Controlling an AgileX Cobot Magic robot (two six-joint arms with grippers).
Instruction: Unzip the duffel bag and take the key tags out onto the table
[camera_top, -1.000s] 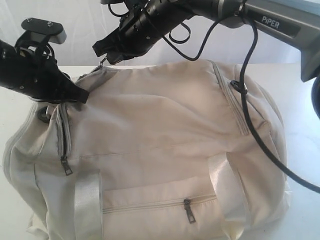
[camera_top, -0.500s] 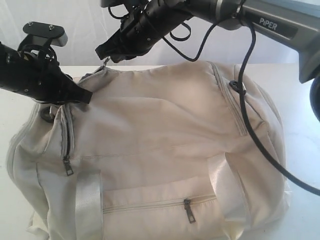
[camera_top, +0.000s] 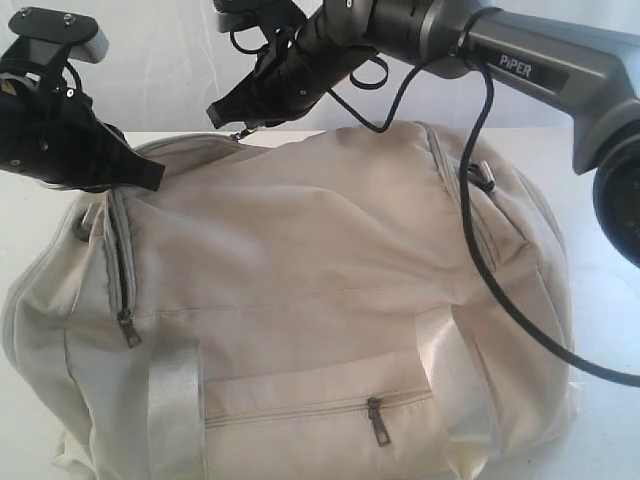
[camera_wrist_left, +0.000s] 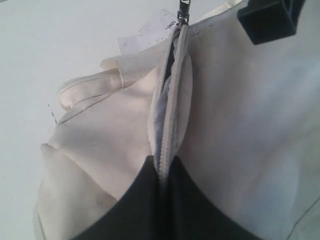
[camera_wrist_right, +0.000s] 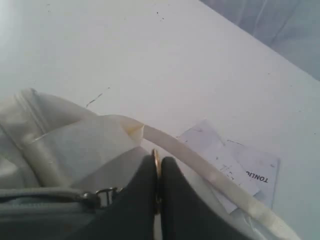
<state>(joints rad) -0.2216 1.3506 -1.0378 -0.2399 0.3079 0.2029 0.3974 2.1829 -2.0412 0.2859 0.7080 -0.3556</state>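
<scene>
The cream duffel bag (camera_top: 320, 260) lies on the white table (camera_top: 25, 225) and fills most of the exterior view. My left gripper (camera_top: 152, 176) is shut on the fabric at the near end of the top zipper (camera_wrist_left: 170, 85), whose tape runs between the jaws. A short stretch of that zipper gapes and shows grey lining (camera_wrist_left: 161, 117). My right gripper (camera_top: 232, 126) is shut on the metal zipper pull (camera_wrist_right: 156, 162), just past its slider (camera_wrist_right: 102, 196). The key tags are hidden.
A printed paper label (camera_wrist_right: 235, 165) lies on the table behind the bag, under a white webbing handle (camera_wrist_right: 200, 160). The right arm's black cable (camera_top: 500, 290) hangs across the bag. Closed zippers with dark pulls sit on the front pocket (camera_top: 377, 420) and left end (camera_top: 128, 330).
The left gripper has risen and drawn left, lifting the bag's end. The right gripper has moved right along the top with the pull.
</scene>
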